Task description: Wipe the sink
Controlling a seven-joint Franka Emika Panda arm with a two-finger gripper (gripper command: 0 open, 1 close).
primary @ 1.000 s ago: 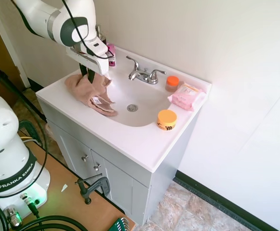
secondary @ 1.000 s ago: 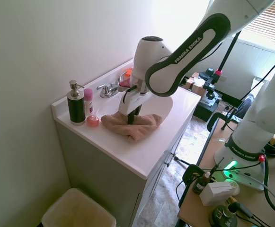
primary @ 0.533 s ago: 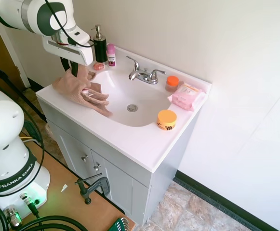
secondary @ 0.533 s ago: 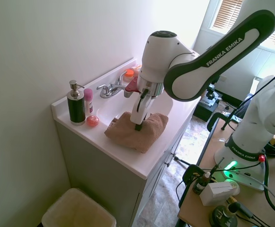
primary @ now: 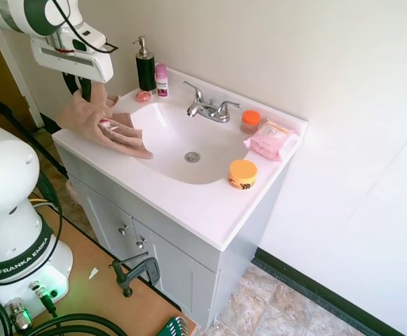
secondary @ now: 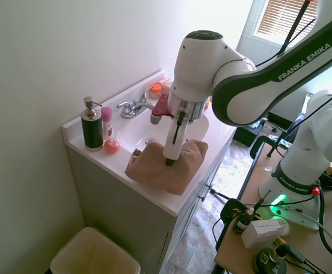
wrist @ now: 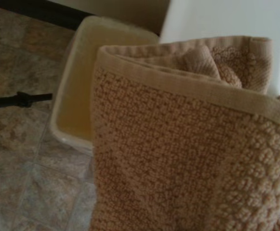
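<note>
The sink (primary: 182, 133) is a glossy white oval basin set in a white vanity top, with a chrome faucet (primary: 209, 108) at the back and a small metal drain (primary: 192, 157). My gripper (primary: 84, 96) is shut on a tan terry towel (primary: 94, 120), which is bunched over the vanity's left front edge, outside the basin. From the other side, the gripper (secondary: 169, 162) holds up the towel (secondary: 160, 168), which drapes over the counter edge beside the sink (secondary: 132, 132). The towel (wrist: 178, 154) fills most of the wrist view.
A dark soap dispenser (primary: 146, 70), a pink bottle (primary: 162, 79) and a small pink disc (primary: 143, 96) stand at the back left corner. An orange-lidded jar (primary: 250, 121), a pink wipes pack (primary: 271, 140) and an orange tub (primary: 242, 173) sit on the right. A beige bin (secondary: 94, 257) stands on the floor beside the vanity.
The gripper has carried the towel out of the basin's left side, over the rim and onto the vanity's left front edge, and the arm has risen slightly.
</note>
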